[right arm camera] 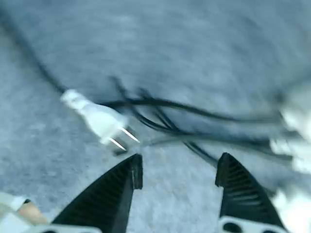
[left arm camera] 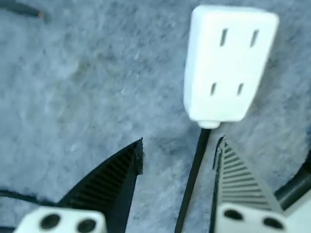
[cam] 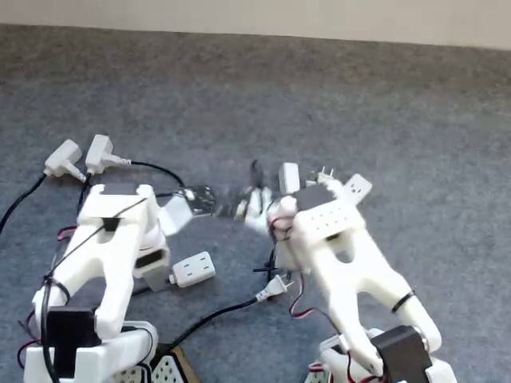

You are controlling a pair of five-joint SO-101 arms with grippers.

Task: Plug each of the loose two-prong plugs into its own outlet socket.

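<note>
While the left gripper (left arm camera: 180,145) hangs with fingers apart, grasping nothing, a white outlet socket (left arm camera: 228,63) lies just beyond them on the grey carpet (left arm camera: 73,87), its black cord (left arm camera: 193,179) running between them; the right gripper (right arm camera: 180,162) is likewise spread and empty, with a loose two-prong plug (right arm camera: 99,119) lying near one fingertip beside tangled black cables (right arm camera: 194,107)
</note>
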